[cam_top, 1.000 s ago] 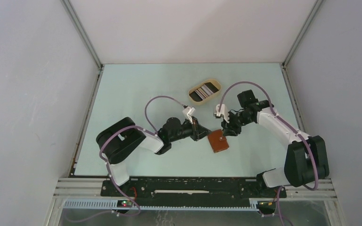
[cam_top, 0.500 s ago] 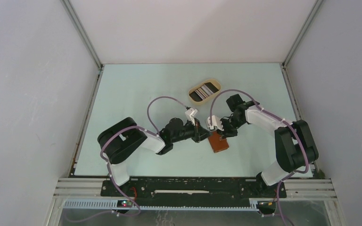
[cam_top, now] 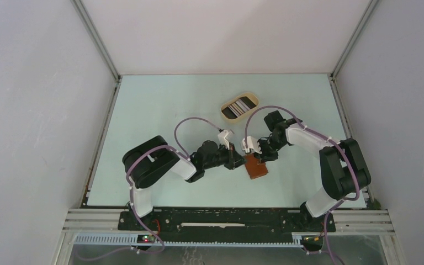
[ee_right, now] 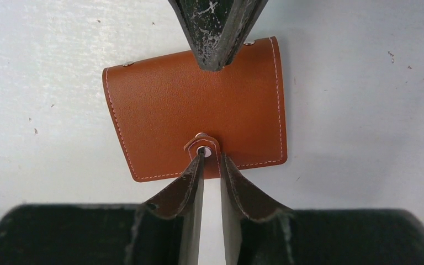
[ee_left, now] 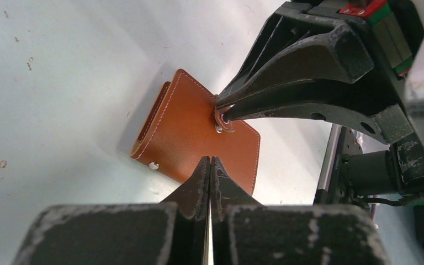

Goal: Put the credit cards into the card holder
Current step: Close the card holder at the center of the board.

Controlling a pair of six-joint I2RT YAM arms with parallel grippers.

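Left gripper (ee_left: 210, 161) first: its two black fingers (ee_left: 196, 182) are pressed flat together with nothing between them, and the joined tip rests on one edge of the reddish-brown stitched leather card holder (ee_left: 182, 127). From the opposite edge of that card holder comes the right gripper (ee_right: 211, 159). Its jaws stand a narrow slit apart, and its tips sit either side of the small rounded closing tab (ee_right: 202, 147) with the metal snap. Whether they pinch the tab or only touch it, I can't tell: in the left wrist view the tips meet right at the tab and cover the contact. The card holder itself lies folded and flat on the pale green table (cam_top: 160, 110), pinned between the two grippers. Only its outer face shows; the inside and the slots are hidden. From overhead the right gripper (cam_top: 260, 157) covers the far edge of the card holder (cam_top: 256, 169), and the left gripper (cam_top: 237, 163) sits just beside it on the left. Both wrist views cut their own fingers off at the bottom of the frame. Behind the card holder and well apart from it, towards the back wall, a beige oval tray (cam_top: 256, 101) holds the thin flat credit cards (cam_top: 238, 106), seen as black, white and grey stripes. They are too small to count.
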